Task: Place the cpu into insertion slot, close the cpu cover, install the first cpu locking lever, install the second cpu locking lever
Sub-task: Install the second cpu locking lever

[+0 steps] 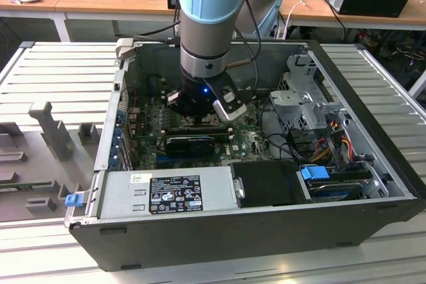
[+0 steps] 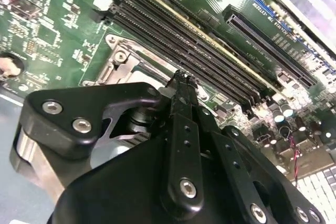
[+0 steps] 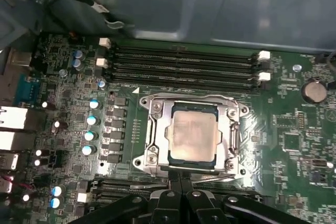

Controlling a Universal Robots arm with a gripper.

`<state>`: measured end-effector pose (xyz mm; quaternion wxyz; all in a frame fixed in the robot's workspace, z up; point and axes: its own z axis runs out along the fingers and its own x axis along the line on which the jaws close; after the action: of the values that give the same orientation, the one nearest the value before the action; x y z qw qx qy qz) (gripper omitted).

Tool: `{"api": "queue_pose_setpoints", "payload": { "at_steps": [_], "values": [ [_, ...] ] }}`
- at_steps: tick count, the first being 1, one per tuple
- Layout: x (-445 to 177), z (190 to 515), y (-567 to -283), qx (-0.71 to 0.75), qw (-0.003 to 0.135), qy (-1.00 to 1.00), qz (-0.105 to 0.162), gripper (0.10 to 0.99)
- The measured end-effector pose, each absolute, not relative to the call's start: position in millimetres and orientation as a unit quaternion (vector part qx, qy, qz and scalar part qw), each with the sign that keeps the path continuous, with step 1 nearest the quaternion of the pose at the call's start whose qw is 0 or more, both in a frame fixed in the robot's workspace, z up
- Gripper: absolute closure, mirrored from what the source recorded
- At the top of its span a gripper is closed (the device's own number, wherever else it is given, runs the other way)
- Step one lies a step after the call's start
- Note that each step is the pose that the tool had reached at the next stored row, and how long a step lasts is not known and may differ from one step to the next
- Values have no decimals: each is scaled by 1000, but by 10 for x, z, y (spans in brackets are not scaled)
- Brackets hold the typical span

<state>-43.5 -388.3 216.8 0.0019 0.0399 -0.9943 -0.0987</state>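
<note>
Jaws pinched together beside dull silver cpu (image 3: 192,132)

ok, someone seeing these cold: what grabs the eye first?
The pale blue robot arm reaching down into the open computer case, in the exterior view. Next, in the first wrist view, the cpu with its dull silver top lying in the insertion slot with the cpu cover closed round it, bright against the green motherboard. The gripper sits right at the socket's edge, jaws together.
</note>
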Motion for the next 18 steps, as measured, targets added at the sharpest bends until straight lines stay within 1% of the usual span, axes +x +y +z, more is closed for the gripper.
{"api": "queue_pose_setpoints", "payload": {
  "at_steps": [8,18],
  "values": [
    [-591,2129,-3938,48,2,-992,-119,980],
    [-704,2116,-4156,49,-1,-983,-175,980]
  ]
}}
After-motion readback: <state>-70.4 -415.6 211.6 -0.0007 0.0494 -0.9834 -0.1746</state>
